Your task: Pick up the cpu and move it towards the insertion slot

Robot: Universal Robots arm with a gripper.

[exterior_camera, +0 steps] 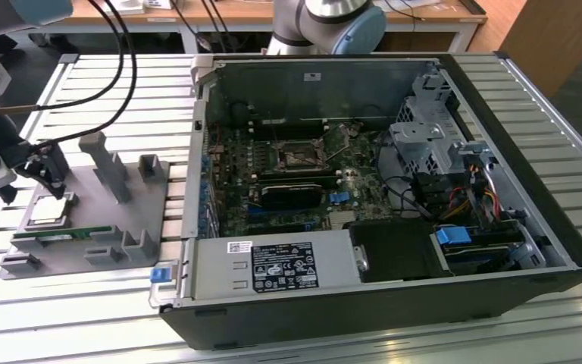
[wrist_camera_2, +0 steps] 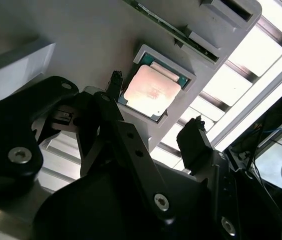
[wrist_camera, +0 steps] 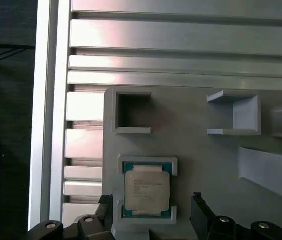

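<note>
The cpu (wrist_camera: 146, 190), a silver square with a thin green rim, lies flat in a grey holder (wrist_camera: 205, 160), well apart from the insertion slot (exterior_camera: 298, 155), a metal-framed, dark-centred socket.

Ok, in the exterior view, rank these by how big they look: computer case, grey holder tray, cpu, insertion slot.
1. computer case
2. grey holder tray
3. cpu and insertion slot: these look about alike, and the slot sits deeper in the scene, so they are left unranked.

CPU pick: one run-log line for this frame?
phase: pre-grasp | gripper: open, straddling cpu | cpu: seated in grey holder | insertion slot: in open case, not yet reached
</note>
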